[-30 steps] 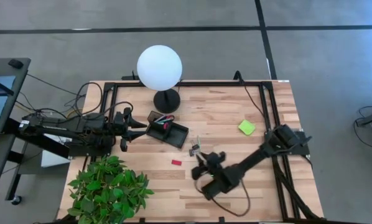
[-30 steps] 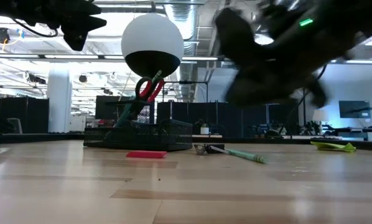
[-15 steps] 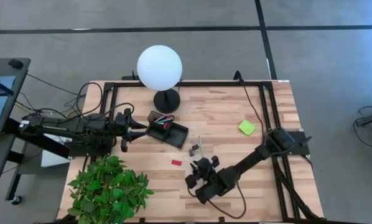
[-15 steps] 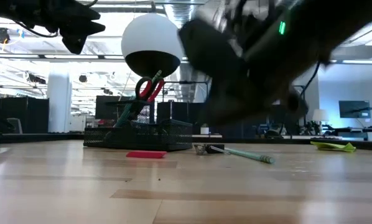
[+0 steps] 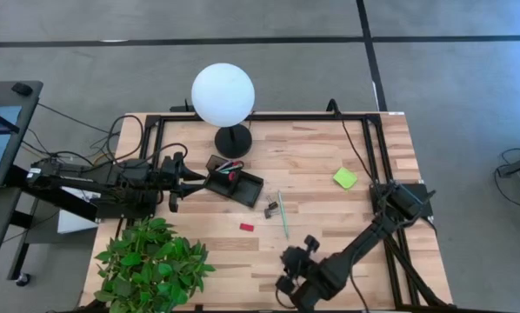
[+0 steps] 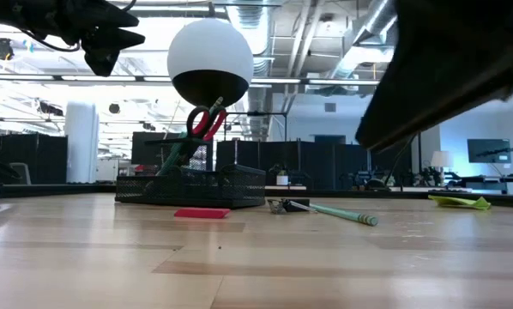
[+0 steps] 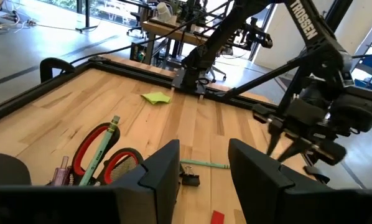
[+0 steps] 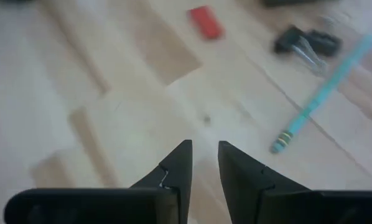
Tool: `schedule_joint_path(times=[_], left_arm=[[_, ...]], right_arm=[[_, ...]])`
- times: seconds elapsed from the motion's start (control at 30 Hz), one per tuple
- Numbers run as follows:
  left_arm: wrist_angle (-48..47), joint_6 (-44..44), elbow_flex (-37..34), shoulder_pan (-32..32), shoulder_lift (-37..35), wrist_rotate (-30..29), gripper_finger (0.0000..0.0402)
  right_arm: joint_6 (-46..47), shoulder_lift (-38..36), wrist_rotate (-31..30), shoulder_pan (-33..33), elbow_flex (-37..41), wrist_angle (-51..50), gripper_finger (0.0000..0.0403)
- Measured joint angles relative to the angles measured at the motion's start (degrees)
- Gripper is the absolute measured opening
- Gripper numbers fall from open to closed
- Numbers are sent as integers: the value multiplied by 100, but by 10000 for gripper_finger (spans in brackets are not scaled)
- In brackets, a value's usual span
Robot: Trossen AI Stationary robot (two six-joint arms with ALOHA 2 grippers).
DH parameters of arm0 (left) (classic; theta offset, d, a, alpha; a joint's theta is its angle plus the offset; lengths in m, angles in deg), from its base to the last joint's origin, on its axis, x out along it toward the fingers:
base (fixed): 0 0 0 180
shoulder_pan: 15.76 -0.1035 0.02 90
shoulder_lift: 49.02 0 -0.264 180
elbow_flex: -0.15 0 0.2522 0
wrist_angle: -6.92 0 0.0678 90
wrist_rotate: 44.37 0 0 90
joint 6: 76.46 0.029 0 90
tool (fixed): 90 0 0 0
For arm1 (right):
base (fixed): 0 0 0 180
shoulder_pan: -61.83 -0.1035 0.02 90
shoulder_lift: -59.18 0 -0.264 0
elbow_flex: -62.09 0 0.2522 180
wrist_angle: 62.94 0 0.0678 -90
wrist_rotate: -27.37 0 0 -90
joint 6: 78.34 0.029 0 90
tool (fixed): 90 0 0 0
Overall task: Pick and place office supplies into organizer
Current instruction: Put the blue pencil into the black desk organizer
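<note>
Organizer (image 5: 235, 183) already holds scissors (image 7: 105, 155); pen (image 5: 283, 213), clips (image 5: 271, 207), red block (image 5: 246, 227) and sticky-note pad (image 5: 344, 177) lie beside it. Both grippers' jaws stand apart, empty.

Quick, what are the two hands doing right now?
Left hand: open, holding nothing, beside the organizer.
Right hand: slightly open, empty, above bare table.

The light-green pen (image 5: 283, 215) lies loose on the worktop (image 5: 312, 165) beside the black clips (image 5: 271, 207), the right gripper (image 5: 293, 271) well away near the front edge.
</note>
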Motion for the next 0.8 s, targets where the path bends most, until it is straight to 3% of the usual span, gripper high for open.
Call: schedule_joint_path(times=[0.1, 0.17, 0.3, 0.43, 0.53, 0.67, 0.8], left_arm=[[2, -26, 0, 0, 0, 0, 132], [2, -141, 0, 0, 0, 0, 132], [2, -263, 0, 0, 1, 127, 132], [54, -73, 0, 2, -2, 160, 132], [46, -62, 0, 2, 1, 160, 132], [44, -49, 0, 2, 0, 160, 132], [11, -52, 0, 2, 0, 157, 132]], right_arm=[[-1081, 0, 144, 51, -3, 255, 72], [-1142, 0, 79, 196, -3, 368, 72], [162, 0, -212, 378, -3, 307, 70], [1185, 0, -1507, -69, -6, -285, 69], [2445, -79, -2182, -484, -3, -1495, 69], [3554, -85, -1999, -730, 26, -2402, 62], [3157, -81, -2007, -605, 285, -1442, 53]])
